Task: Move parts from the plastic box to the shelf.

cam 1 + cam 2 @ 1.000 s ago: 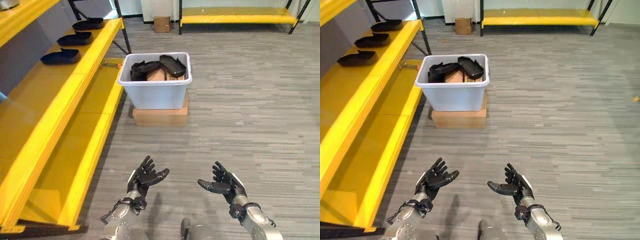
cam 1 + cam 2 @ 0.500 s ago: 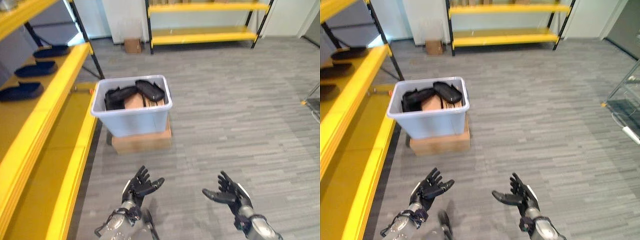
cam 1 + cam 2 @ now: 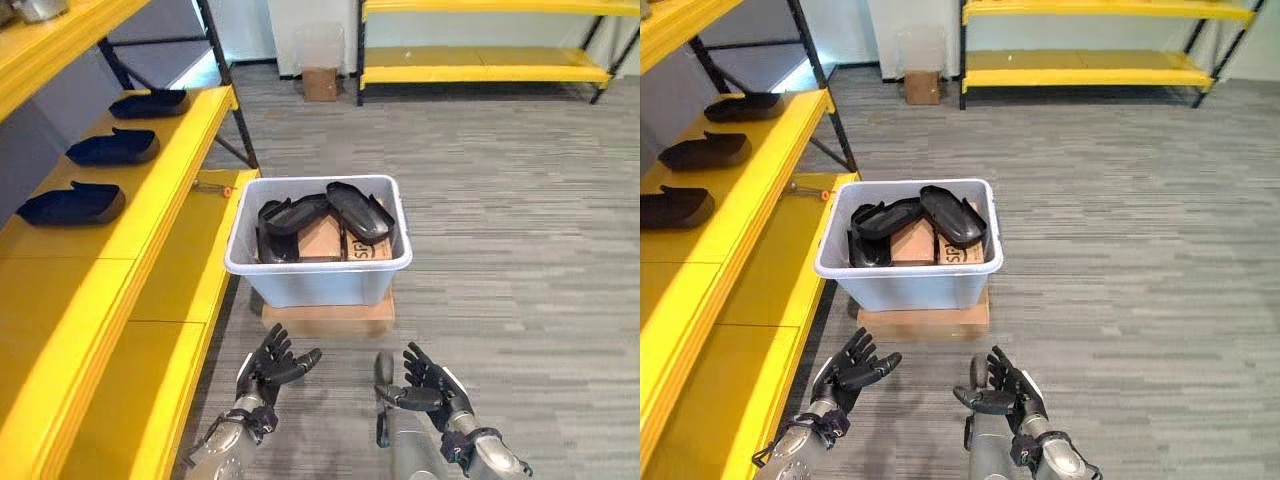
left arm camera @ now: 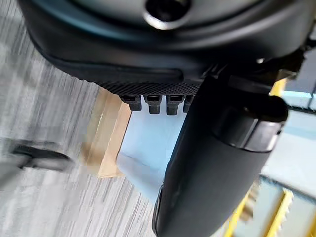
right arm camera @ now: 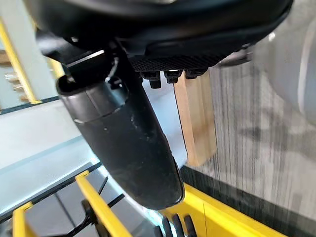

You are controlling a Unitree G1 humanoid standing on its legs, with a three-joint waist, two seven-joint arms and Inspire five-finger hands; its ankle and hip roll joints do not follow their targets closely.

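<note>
A pale plastic box (image 3: 318, 272) stands on a flat cardboard base (image 3: 328, 318) on the floor just ahead of me. Inside lie several black curved parts (image 3: 330, 208) over a brown carton (image 3: 325, 240). The yellow shelf (image 3: 160, 190) runs along my left and carries three dark parts (image 3: 70, 205) in a row. My left hand (image 3: 268, 368) and right hand (image 3: 425, 385) are held low in front of the box, palms facing each other, fingers spread, both open and empty. The left wrist view shows the box wall (image 4: 153, 148) and the base (image 4: 106, 138) past the fingers.
A lower yellow shelf level (image 3: 190, 270) lies beside the box, with a small orange-handled tool (image 3: 215, 187) on it. A black upright post (image 3: 225, 85) stands at the shelf's corner. A second yellow rack (image 3: 480, 70) and a small carton (image 3: 320, 83) stand at the back.
The whole picture has shifted as the camera moved. The box now lies much closer, just ahead of both hands. The hands stay open and empty, nearer to each other.
</note>
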